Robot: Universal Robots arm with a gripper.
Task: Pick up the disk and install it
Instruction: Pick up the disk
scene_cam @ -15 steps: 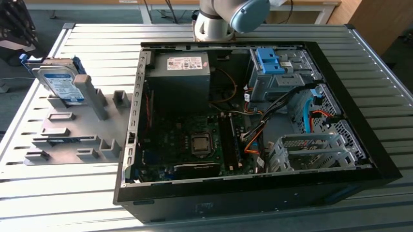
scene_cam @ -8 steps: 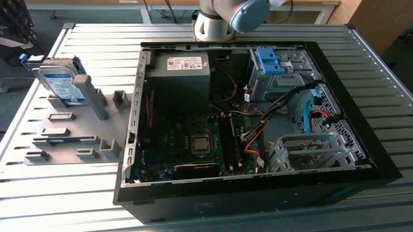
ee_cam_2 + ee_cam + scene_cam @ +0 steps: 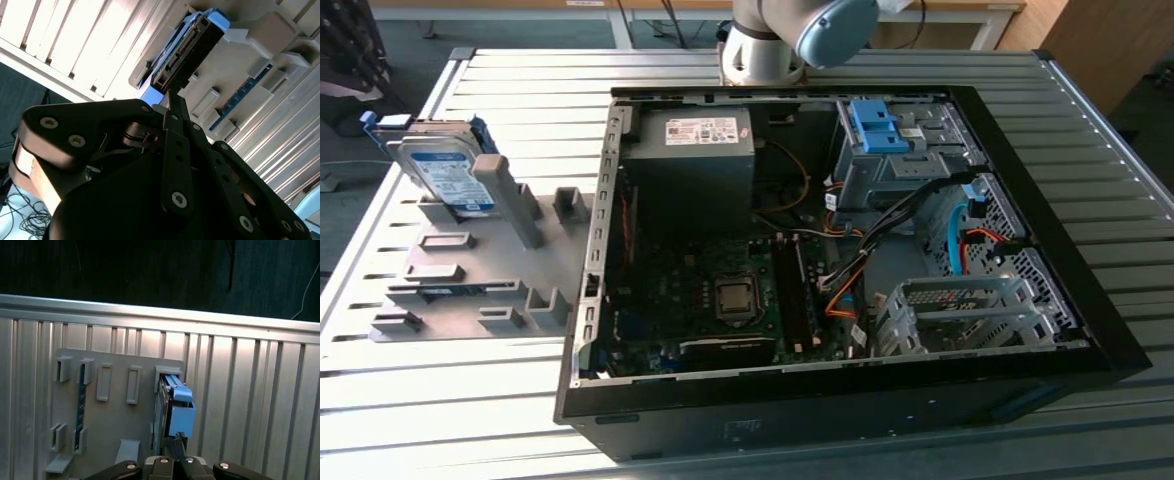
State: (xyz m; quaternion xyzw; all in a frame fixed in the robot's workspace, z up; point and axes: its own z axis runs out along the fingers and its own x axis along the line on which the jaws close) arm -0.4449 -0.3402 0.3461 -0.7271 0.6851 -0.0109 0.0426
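Observation:
The disk [image 3: 443,170] stands on edge in a slot of the grey holder plate [image 3: 467,270] at the exterior view's left, silver with a blue-and-white label and a bright blue carrier. In both wrist views I look along my black gripper [image 3: 169,97] toward the disk [image 3: 187,47]. Its fingers are pressed together, with nothing between them. The tip of my gripper [image 3: 179,440] sits close to the disk's [image 3: 181,412] blue carrier end, apart from it.
An open computer case [image 3: 1107,330] lies on the slatted metal table [image 3: 454,400], holding a power supply [image 3: 700,150], a motherboard, cables, a blue-clipped drive bay [image 3: 881,125] and a metal cage [image 3: 961,310]. The holder plate [image 3: 115,415] has several other slots and posts.

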